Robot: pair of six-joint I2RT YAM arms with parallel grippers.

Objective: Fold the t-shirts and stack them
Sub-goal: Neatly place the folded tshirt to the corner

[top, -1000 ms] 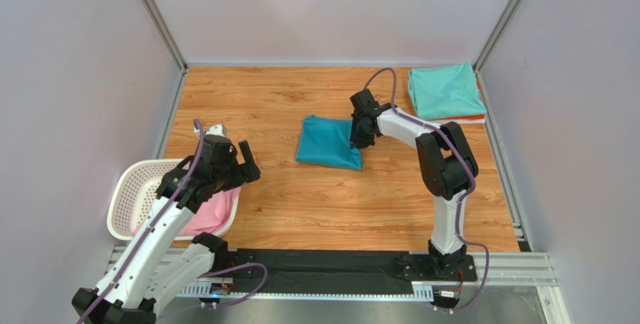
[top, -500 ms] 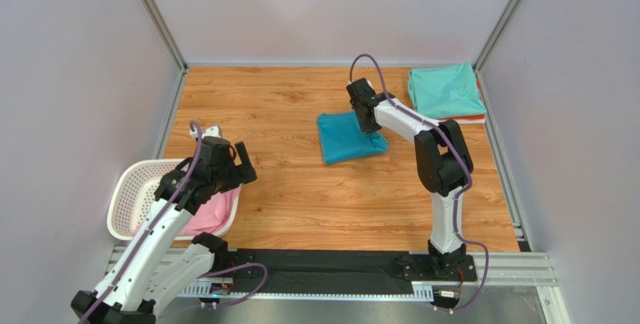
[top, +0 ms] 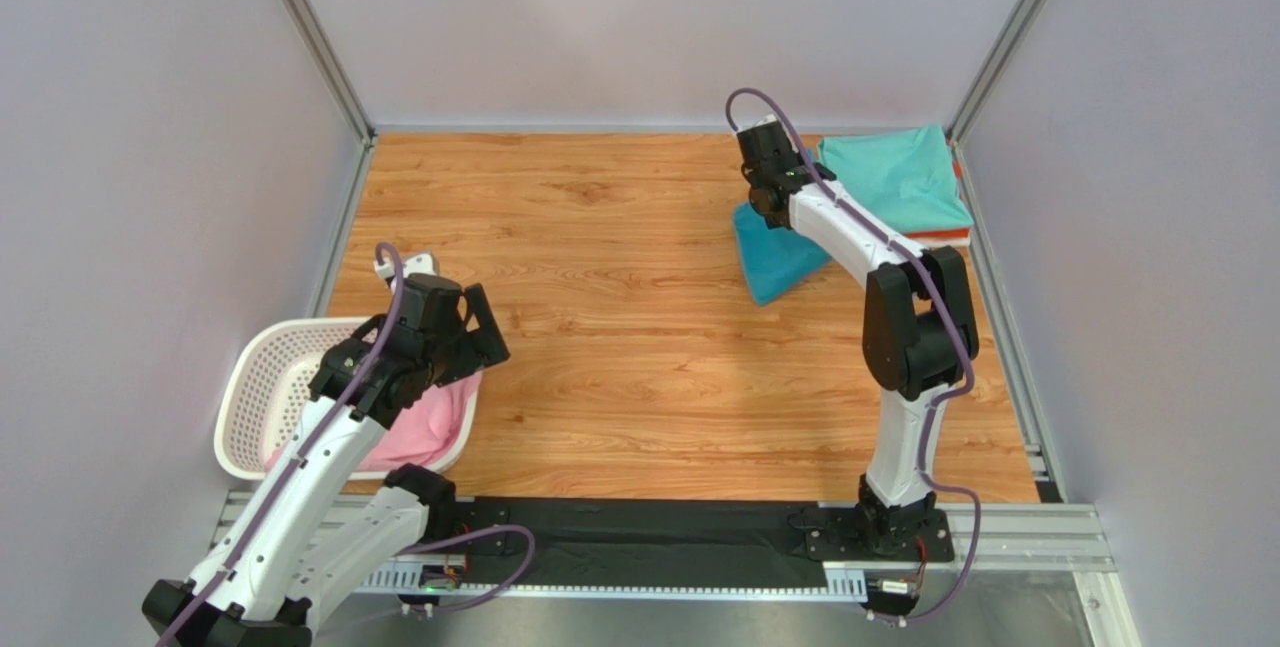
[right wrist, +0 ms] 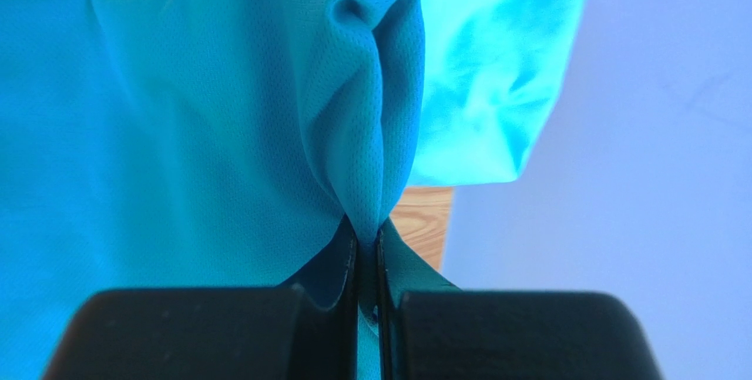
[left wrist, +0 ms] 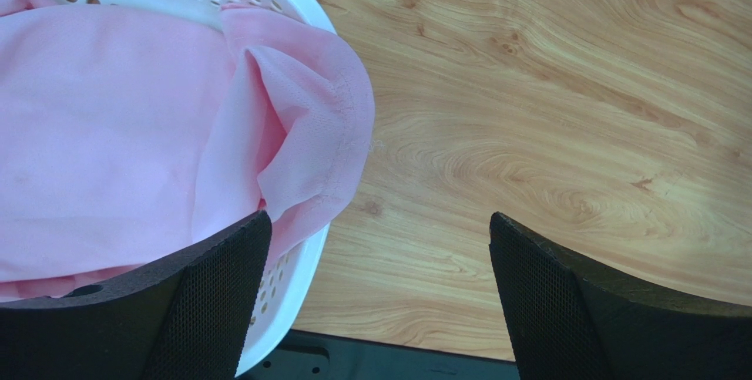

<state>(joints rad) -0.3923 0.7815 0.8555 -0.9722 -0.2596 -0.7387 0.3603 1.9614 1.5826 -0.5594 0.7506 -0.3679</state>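
Observation:
My right gripper (top: pixel 772 200) (right wrist: pixel 368 243) is shut on a pinched fold of the folded deep teal t-shirt (top: pixel 775 257) (right wrist: pixel 176 133), which hangs from it at the back right of the table. Just beyond lies the folded mint green t-shirt (top: pixel 891 182) (right wrist: pixel 477 72) in the far right corner, with an orange t-shirt (top: pixel 935 238) showing as a thin edge beneath it. The pink t-shirt (top: pixel 413 430) (left wrist: pixel 115 133) sits crumpled in the white basket (top: pixel 268 377) (left wrist: pixel 291 265), one flap draped over the rim. Open wide, my left gripper (top: pixel 478 329) (left wrist: pixel 379 301) hovers over the basket's right edge, empty.
Grey walls enclose the wooden table (top: pixel 601 317) on three sides, with the right wall (right wrist: pixel 635 177) close to my right gripper. A black mounting rail (top: pixel 661 535) runs along the near edge by the arm bases.
The right gripper has carried the teal t-shirt from the table's middle to the back right, up against the mint green one. The left arm has barely shifted above the basket.

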